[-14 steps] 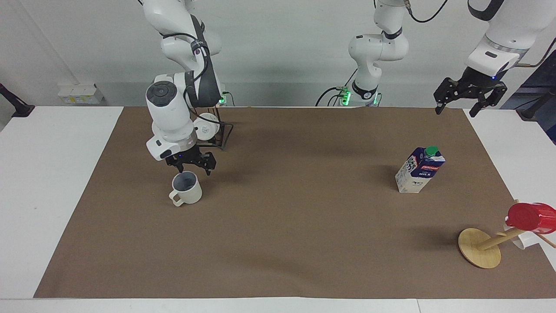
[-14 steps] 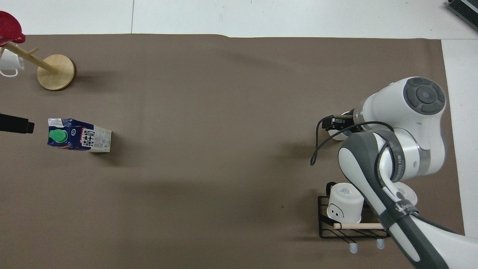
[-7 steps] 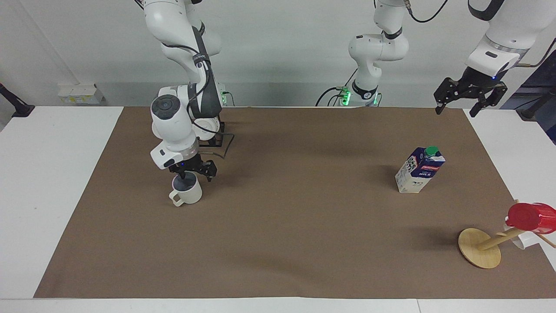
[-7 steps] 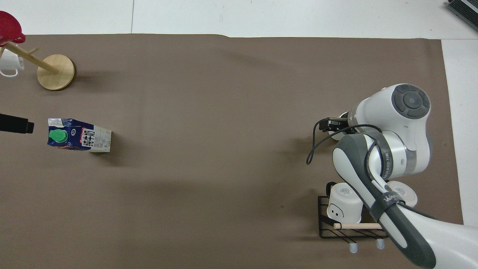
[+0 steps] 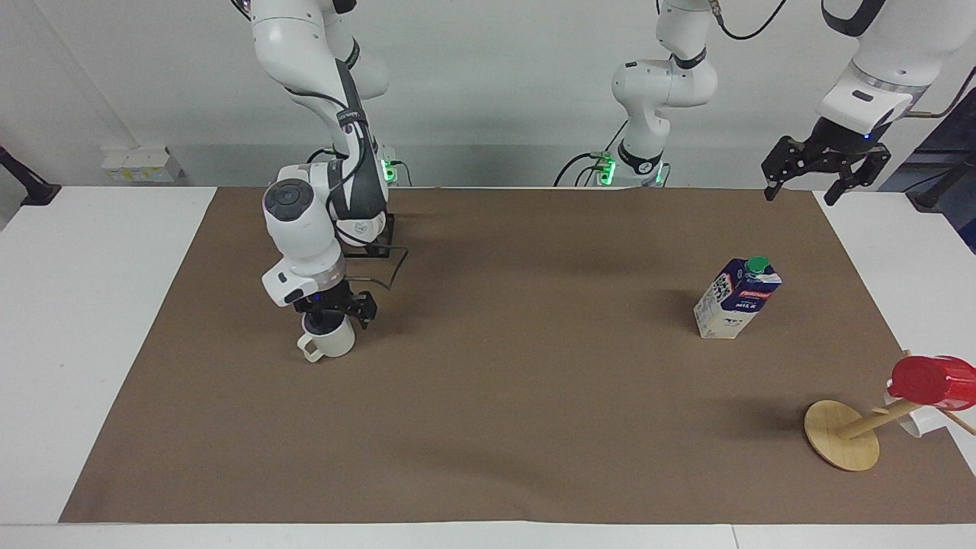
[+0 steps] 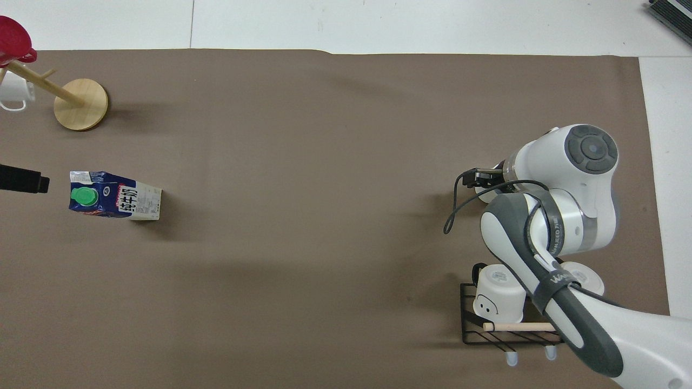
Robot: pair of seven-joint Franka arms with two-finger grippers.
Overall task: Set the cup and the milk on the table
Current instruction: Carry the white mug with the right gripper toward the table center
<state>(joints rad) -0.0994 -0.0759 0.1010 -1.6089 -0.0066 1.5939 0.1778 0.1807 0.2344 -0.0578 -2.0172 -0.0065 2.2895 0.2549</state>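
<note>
Low over the cup (image 5: 329, 341), right pincer (image 5: 333, 313) with fingers spread around its rim, left pincer (image 5: 821, 169) waiting wide, milk (image 5: 736, 298) upright on the desk (image 5: 534, 427).

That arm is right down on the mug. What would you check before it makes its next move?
1. Right gripper down at the cup's rim: ok.
2. Firm hold on the rim: not yet.
3. Cup upright on the table: ok.
4. Milk standing, well apart from the cup: ok.
5. Left gripper open, waiting raised over its own end of the table: ok.
</note>
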